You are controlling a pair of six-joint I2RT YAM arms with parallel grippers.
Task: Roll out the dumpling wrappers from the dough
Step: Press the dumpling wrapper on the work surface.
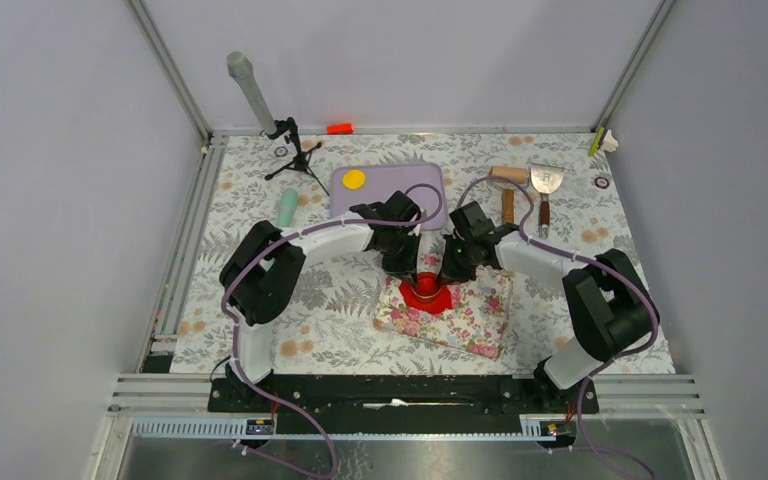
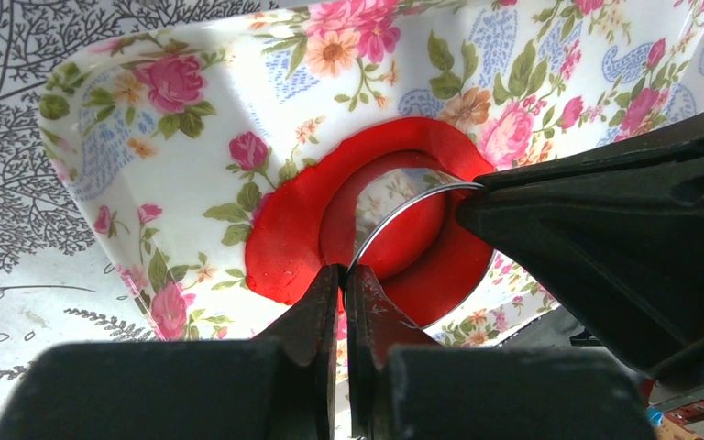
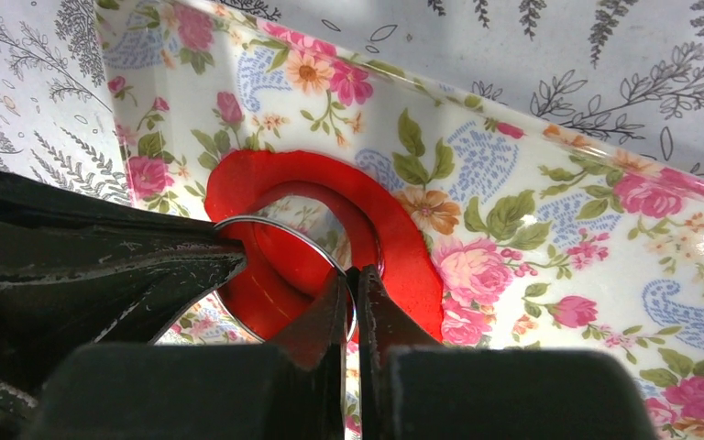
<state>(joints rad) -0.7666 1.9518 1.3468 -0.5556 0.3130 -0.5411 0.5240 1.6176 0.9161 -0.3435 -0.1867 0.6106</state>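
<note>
**Top view:** the left pincer and right pincer met over the red dough on the floral board. One yellow disc lay on the purple tray.

**Left wrist:** the left pincer was clamped on the ring cutter at its rim.

**Right wrist:** the right pincer likewise pinched the rim. A red disc appeared cut but not yet lifted out.

Robot lab test cell, grey panel walls, aluminium frame, black mounting rail

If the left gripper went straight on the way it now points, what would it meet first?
Probably the dough. The left gripper is shut on the rim of the ring, and the red sheet lies just beyond its tips on the tray. Depth is unclear.
</note>
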